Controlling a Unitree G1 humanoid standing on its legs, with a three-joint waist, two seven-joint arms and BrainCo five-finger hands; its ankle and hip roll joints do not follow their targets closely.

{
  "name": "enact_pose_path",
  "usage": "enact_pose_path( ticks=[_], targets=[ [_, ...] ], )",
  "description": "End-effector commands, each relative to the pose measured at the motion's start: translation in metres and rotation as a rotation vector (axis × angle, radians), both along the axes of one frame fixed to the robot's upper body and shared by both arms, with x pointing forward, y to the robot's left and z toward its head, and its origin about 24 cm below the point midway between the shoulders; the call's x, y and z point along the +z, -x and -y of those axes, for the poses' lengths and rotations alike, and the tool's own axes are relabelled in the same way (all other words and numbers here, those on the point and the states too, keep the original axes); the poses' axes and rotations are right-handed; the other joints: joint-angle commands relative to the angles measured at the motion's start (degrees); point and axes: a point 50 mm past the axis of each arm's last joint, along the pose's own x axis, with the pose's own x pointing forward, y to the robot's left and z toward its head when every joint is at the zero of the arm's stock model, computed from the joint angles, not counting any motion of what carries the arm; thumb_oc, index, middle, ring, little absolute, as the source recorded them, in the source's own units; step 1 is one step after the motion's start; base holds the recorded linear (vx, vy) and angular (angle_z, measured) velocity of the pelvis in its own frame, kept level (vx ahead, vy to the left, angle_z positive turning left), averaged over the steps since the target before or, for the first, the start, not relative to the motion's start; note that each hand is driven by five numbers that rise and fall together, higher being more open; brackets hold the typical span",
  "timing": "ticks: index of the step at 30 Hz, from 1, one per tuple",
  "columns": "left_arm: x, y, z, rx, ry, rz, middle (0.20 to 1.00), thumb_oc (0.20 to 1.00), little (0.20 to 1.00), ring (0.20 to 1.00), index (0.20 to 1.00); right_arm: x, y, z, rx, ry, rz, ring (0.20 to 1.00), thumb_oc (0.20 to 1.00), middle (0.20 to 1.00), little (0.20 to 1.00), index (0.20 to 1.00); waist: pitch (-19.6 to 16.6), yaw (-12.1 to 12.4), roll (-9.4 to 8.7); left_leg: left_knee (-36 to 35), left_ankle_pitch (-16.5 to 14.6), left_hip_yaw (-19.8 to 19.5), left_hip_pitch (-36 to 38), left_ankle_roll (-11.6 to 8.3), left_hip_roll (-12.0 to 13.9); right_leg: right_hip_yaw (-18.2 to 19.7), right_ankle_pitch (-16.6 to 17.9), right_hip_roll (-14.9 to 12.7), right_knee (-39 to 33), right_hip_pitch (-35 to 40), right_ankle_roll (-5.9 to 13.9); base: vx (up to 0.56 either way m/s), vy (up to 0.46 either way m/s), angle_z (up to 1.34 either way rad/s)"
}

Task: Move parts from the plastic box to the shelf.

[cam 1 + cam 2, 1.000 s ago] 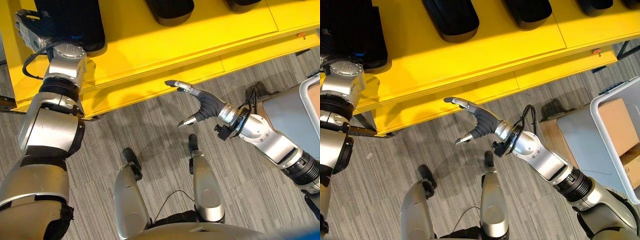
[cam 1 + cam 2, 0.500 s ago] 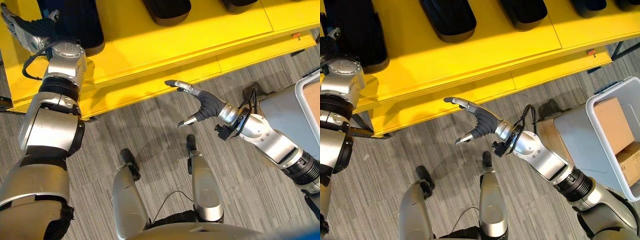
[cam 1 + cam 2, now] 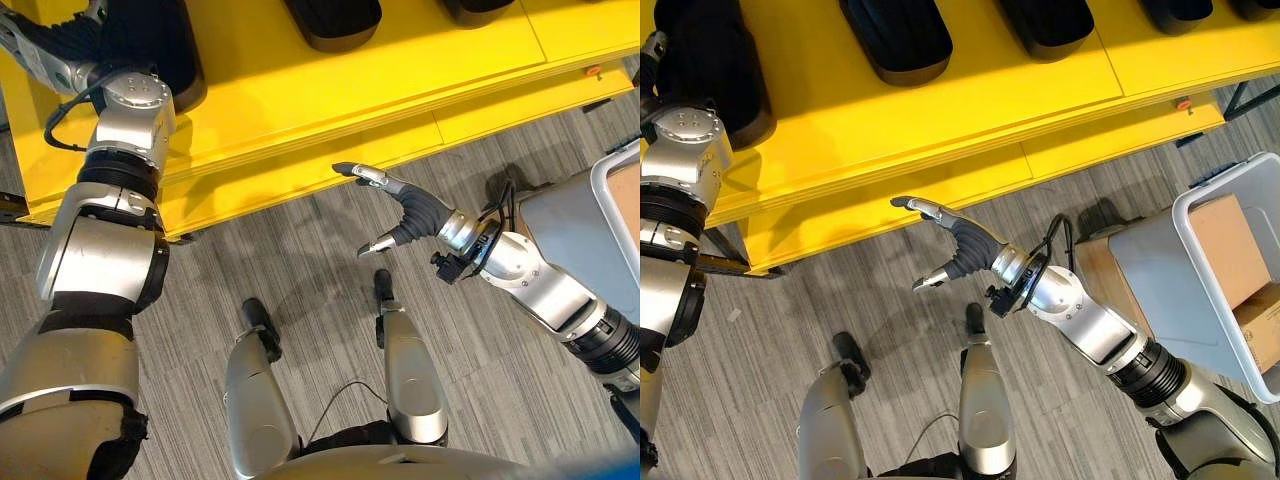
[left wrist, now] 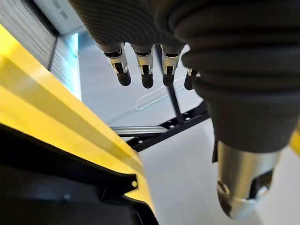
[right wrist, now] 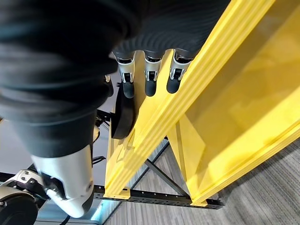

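Note:
Several black moulded parts lie on the yellow shelf: one in the middle, one further right, and a large one at the left. My left hand is raised over the shelf's far left end beside that large part; its fingers are straight and hold nothing. My right hand hovers over the floor just in front of the shelf's front edge, open and empty, its fingers straight. The grey plastic box stands at the right.
Brown cardboard pieces lie in the plastic box, which rests on a brown block. A lower yellow shelf board juts out below the top one. Grey carpet lies between shelf and box. A black frame bar braces the shelf.
My left hand has lifted slightly and shifted further toward the shelf's far left end. The right hand has stayed almost still, open. The view shifted a little.

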Motion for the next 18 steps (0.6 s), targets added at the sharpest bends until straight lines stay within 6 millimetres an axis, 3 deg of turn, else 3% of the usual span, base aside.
enact_pose_path(
  ticks=[1,5,12,18],
  targets=[
    [0.011,0.012,-0.012,0.024,-0.021,0.098,1.000,1.000,1.000,1.000,1.000,0.024,0.007,0.011,0.000,-0.074,0.126,1.000,1.000,1.000,1.000,1.000,-1.1,1.1,-0.39,-1.5,-6.2,3.2,7.8,1.48,-3.0,-1.6,-5.0,2.2,4.7,1.5,-1.93,0.00,0.000,0.00],
    [-0.004,0.009,-0.008,0.009,-0.014,0.078,1.000,1.000,1.000,1.000,1.000,0.025,0.007,0.010,-0.001,-0.075,0.131,1.000,1.000,1.000,1.000,1.000,-1.6,1.2,-0.23,-2.6,-5.6,3.0,8.5,1.36,-3.1,-1.7,-5.3,2.1,4.6,1.8,-1.90,0.00,0.000,0.00],
    [0.014,0.012,0.005,-0.001,-0.112,0.160,1.000,1.000,1.000,1.000,1.000,0.023,0.004,0.014,-0.028,-0.073,0.124,1.000,1.000,1.000,1.000,1.000,-2.3,1.1,0.66,-3.5,-5.0,2.8,9.2,1.41,-3.4,-1.7,-5.5,2.0,4.9,1.9,-1.92,-0.01,-0.003,0.01],
    [0.002,0.011,0.021,-0.041,-0.168,0.188,1.000,1.000,1.000,1.000,1.000,0.015,0.009,0.014,-0.023,-0.089,0.111,1.000,1.000,1.000,1.000,1.000,-2.9,1.4,0.87,-4.1,-5.0,2.8,10.4,1.57,-3.8,-2.1,-5.7,1.6,4.5,3.1,-1.67,0.00,-0.006,0.00]
  ],
)
